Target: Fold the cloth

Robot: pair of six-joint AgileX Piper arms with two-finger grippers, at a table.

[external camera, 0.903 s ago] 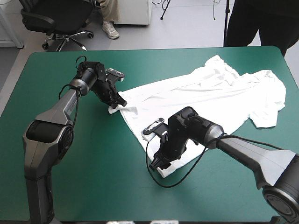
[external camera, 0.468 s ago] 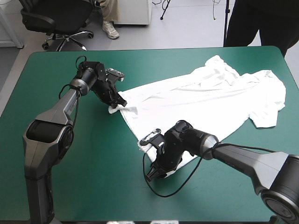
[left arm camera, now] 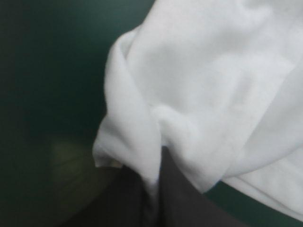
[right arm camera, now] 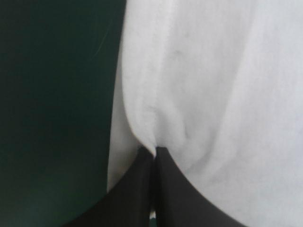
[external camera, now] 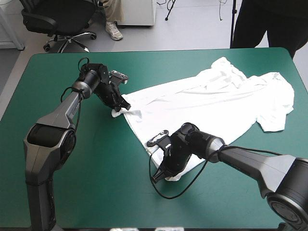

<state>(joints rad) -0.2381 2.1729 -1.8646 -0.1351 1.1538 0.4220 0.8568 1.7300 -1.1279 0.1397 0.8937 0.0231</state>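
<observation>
- A robot lab, by the look: two robot arms (external camera: 53,125) at a table (external camera: 106,192) with a teal-green cover.
- Well beyond the left gripper (external camera: 125,107), past the table's far edge, a black wheeled office chair (external camera: 57,19) on a pale hard floor (external camera: 192,31).
- Beside the chair, a white cabinet (external camera: 137,12).

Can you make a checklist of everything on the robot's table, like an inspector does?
Surface: teal-green table cover, flat, no marks seen.
Job's things: T-shirt, white, spread mostly flat with wrinkles, on the table's right half.
Clutter: nothing seen.
Hands: left hand shut on the T-shirt's far bottom corner; right hand shut on its near bottom corner, both low at the table.
Cables: none but the robot's own.
Surroundings: black wheeled office chair, white cabinet and two people, past the table's far edge.
</observation>
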